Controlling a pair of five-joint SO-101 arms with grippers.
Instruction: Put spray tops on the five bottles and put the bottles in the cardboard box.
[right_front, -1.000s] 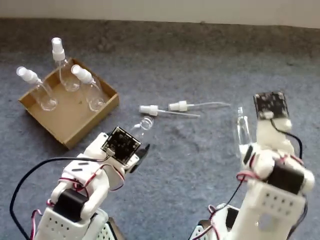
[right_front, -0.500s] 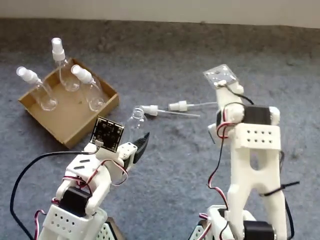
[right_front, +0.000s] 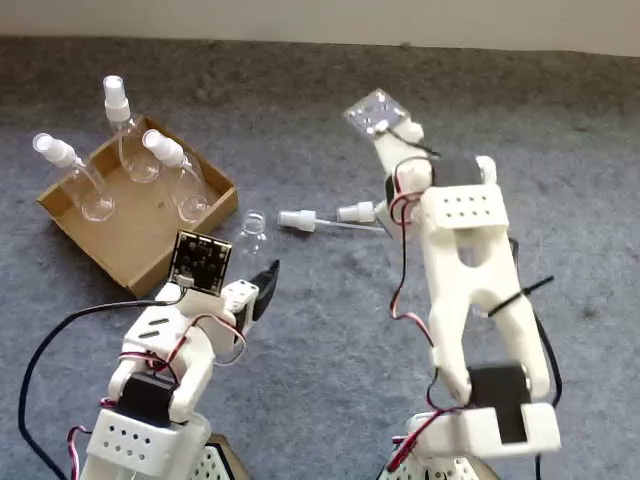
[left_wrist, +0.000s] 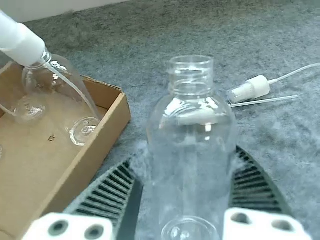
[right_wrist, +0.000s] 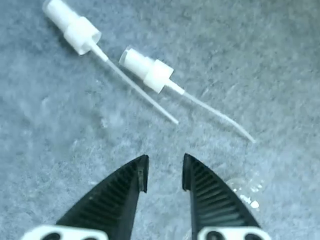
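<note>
one ribbed left tool (left_wrist: 185, 167) clamps clear bottle (left_wrist: 191, 125); right tool (right_wrist: 163, 172) parted above fuzzy carpet (right_wrist: 55, 130).

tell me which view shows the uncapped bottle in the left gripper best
The left wrist view: the bottle sits mid-frame, clamped in the left gripper, its open threaded neck plain to see. In the high view its neck peeks out past that gripper. The right wrist view faces the loose spray tops.

Grey carpet (right_front: 330, 330) (fuzzy pile), pale wall (right_front: 300, 15) behind
</note>
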